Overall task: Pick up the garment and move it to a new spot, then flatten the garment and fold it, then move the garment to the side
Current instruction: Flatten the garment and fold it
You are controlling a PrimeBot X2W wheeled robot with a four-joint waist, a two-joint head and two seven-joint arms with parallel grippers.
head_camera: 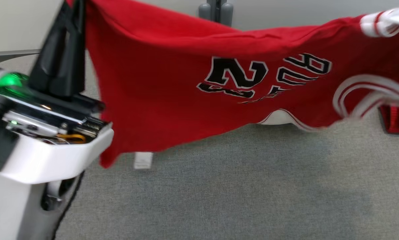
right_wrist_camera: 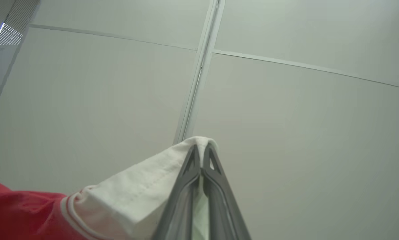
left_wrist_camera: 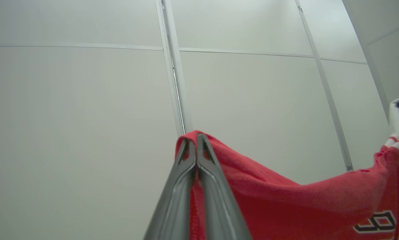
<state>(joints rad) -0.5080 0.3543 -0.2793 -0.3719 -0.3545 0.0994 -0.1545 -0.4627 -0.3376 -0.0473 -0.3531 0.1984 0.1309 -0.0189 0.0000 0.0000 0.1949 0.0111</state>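
Risks dropping the red jersey, stretched above the grey tabletop, left jaws clamped on its red corner, right jaws on its white cuff, through slippage under tension.

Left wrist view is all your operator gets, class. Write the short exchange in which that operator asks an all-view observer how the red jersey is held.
Operator: My left gripper is shut on the red jersey. Is the far end held?
Observer: Yes. In the right wrist view, the right gripper is shut on the jersey's white part.
Operator: What lies under the cloth?
Observer: In the head view, a grey surface. The jersey hangs stretched between both grippers, but I cannot tell whether it touches.
Operator: Anything dangling?
Observer: A white label hangs at the lower edge, near your end.
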